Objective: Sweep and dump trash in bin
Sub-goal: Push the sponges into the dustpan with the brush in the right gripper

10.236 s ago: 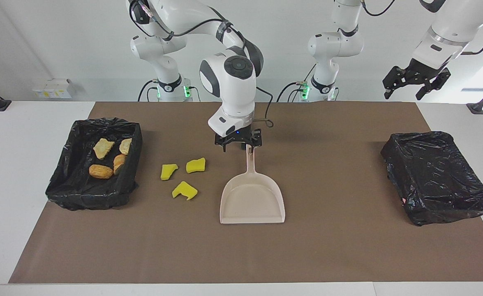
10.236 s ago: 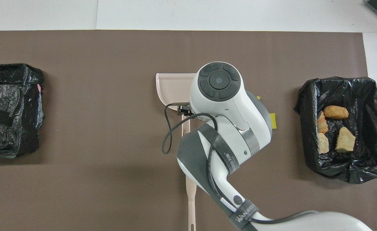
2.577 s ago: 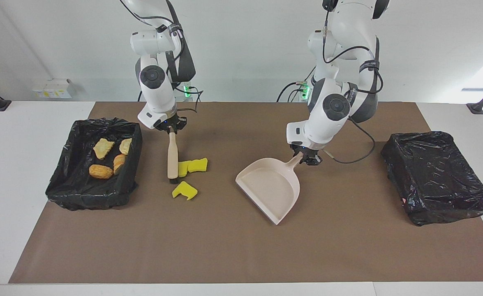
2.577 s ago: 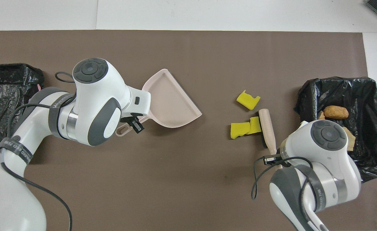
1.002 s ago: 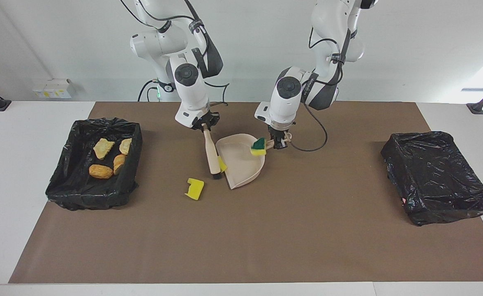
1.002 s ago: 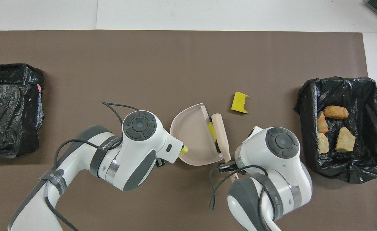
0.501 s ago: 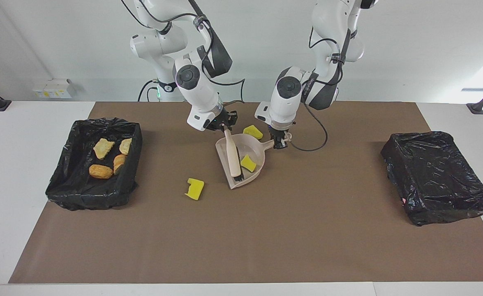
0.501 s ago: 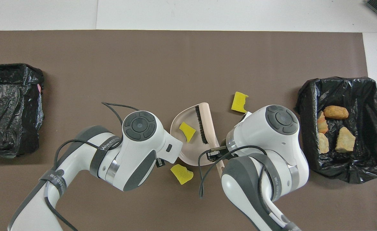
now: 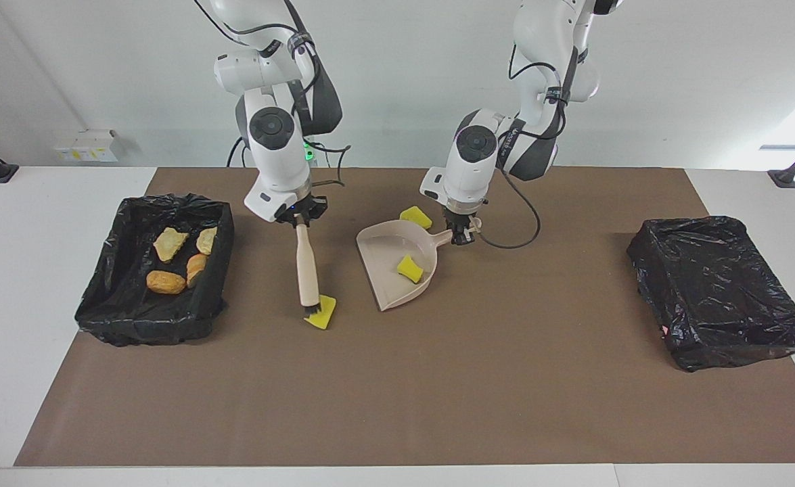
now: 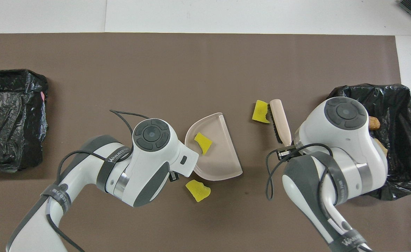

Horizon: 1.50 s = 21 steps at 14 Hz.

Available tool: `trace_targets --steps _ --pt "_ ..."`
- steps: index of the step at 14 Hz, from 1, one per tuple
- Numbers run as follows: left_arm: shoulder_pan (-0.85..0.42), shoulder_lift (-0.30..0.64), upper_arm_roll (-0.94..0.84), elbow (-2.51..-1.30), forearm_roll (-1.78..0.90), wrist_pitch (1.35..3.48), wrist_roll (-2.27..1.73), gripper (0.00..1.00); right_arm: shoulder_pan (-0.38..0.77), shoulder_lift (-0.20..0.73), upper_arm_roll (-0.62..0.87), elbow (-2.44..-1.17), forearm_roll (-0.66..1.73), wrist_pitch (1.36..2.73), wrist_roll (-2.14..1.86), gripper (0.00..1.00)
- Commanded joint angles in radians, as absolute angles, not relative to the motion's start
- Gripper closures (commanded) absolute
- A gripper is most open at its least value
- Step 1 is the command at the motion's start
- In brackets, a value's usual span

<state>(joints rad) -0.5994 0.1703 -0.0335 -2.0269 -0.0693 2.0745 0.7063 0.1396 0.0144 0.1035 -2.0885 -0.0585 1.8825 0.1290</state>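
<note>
White wall (image 9: 397, 81) and white table (image 9: 45, 325) are seen, most of the top covered by a brown mat (image 9: 397, 392). Two black-lined bins are set on the mat: one bin (image 9: 157, 270) at the right arm's end holding four tan bread-like chunks (image 9: 167, 260), the other bin (image 9: 718, 291) at the left arm's end, contents not made out. The beige dustpan (image 9: 397, 270) is laid on the mat mid-table, its handle pinched by the left gripper (image 9: 461, 233), jaws pressed onto it. The brush (image 9: 308, 270) is gripped at its handle top by the right gripper (image 9: 300, 216), jaws closed on it, brush angled down with bristles on the mat. Trash is split three ways: one yellow sponge piece (image 9: 410, 268) is lying inside the dustpan; a second yellow piece (image 9: 416, 216) is on the mat just beside the pan's rear rim, nearer the robots, close to the handle; a third yellow piece (image 9: 321, 312) is on the mat touching the brush bristles, apart from the pan's open edge toward the right arm's end. A small white box (image 9: 89, 145) is seen against the wall, off the table past the right arm's end.
</note>
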Motion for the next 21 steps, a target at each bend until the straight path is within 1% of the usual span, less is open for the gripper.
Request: trace_targets --steps 1,3,5,7,9,11,14,18,19,21 --pt "-0.604 0.19 -0.02 -1.968 -0.044 2.037 0.698 1.0 0.059 0.0 0.12 -2.117 -0.133 1.916 0.115 1.0" --pt "-0.568 0.218 -0.018 -1.921 -0.044 2.03 0.695 1.0 0.046 0.029 0.12 -2.121 -0.138 1.977 0.083 1.0" --pt "-0.56 0.247 -0.018 -1.859 -0.048 1.965 0.661 1.0 0.044 0.064 0.123 -2.117 -0.137 2.014 0.049 1.0" --pt "-0.551 0.287 -0.018 -1.815 -0.045 1.95 0.653 1.0 0.072 0.087 0.129 -2.112 -0.129 2.022 0.043 1.0" --pt "-0.56 0.369 -0.018 -1.748 -0.04 1.962 0.65 1.0 0.112 0.091 0.13 -2.112 -0.103 2.023 0.012 1.0" --pt "-0.558 0.388 -0.02 -1.703 0.003 1.948 0.653 1.0 0.161 0.092 0.13 -2.112 -0.034 2.028 -0.029 1.0" --pt "-0.551 0.388 -0.02 -1.706 0.006 1.948 0.653 1.0 0.192 0.089 0.133 -2.115 0.081 2.02 -0.092 1.0" --pt "-0.551 0.39 -0.02 -1.712 0.006 1.959 0.655 1.0 0.232 0.087 0.14 -2.102 0.319 2.019 -0.129 1.0" --pt "-0.551 0.39 -0.02 -1.715 0.006 1.963 0.655 1.0 0.265 0.084 0.141 -2.094 0.324 2.01 -0.117 1.0" --pt "-0.551 0.39 -0.02 -1.717 0.006 1.965 0.653 1.0 0.262 0.068 0.137 -2.089 0.316 1.973 -0.065 1.0"
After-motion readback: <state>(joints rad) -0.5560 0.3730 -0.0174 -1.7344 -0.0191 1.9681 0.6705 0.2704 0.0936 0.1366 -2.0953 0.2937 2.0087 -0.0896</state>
